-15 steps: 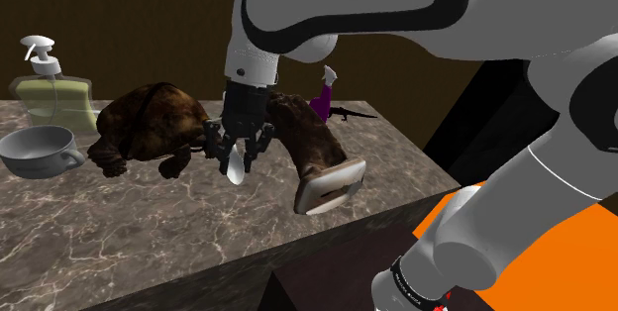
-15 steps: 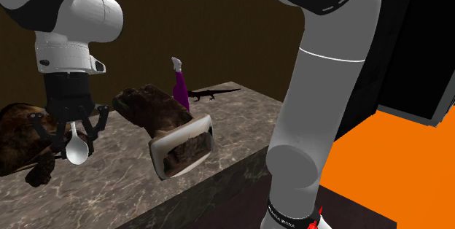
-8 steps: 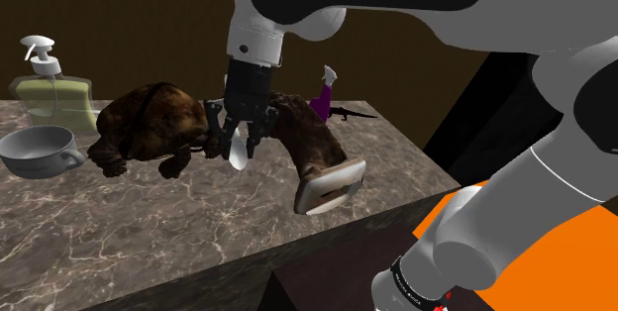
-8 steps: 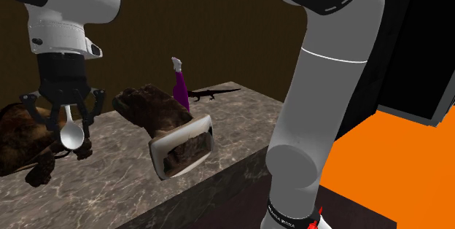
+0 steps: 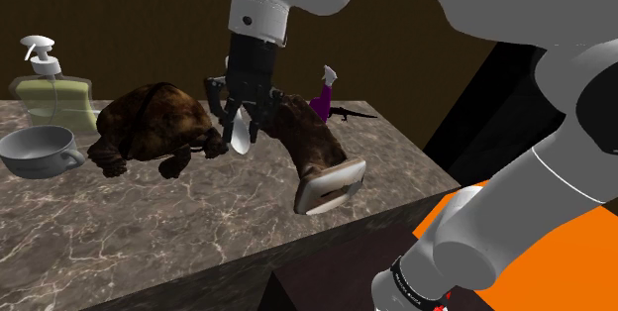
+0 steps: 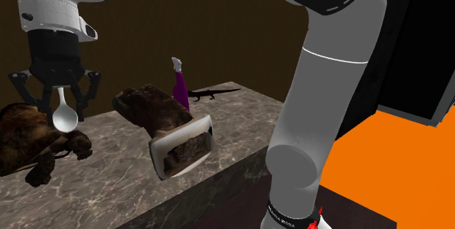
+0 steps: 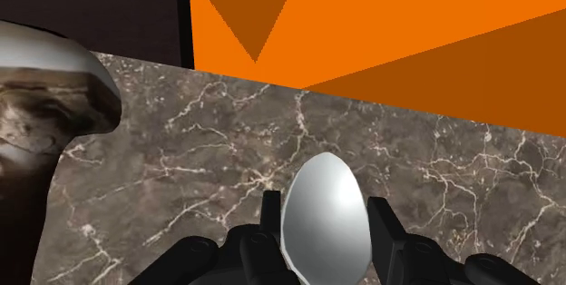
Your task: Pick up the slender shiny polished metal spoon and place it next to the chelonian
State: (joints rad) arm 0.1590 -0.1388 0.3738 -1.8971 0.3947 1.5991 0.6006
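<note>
My hand (image 5: 241, 129) is clamped on the spoon (image 5: 238, 140). Its two black fingers (image 7: 384, 230) pinch the handle, and the pale, shiny bowl hangs straight down below them. In the wrist view the bowl of the spoon (image 7: 325, 224) sits between my fingertips, with dark veined marble spread beneath it. The spoon is in the air, clear of the tabletop (image 5: 149, 230).

In the shoulder view, the spoon is between the brown turtle (image 5: 149, 126) and a brown object lying on its side with a pale rim. That object looks like a boot (image 5: 309, 151), though I cannot be sure of it. In the second exterior view, my hand (image 6: 62, 102) holds the spoon (image 6: 64, 117) just above the turtle (image 6: 22, 136), near its head. The boot (image 6: 166, 125) is to the right of the spoon there.

Farther back on the tabletop stand a small purple bottle (image 5: 322, 101) and a black lizard figure (image 5: 353, 114). At the shoulder view's left are a grey cup (image 5: 40, 149) with a handle and a green pump bottle (image 5: 51, 89) behind it. An orange floor (image 7: 408, 38) shows beyond the tabletop's edge.
</note>
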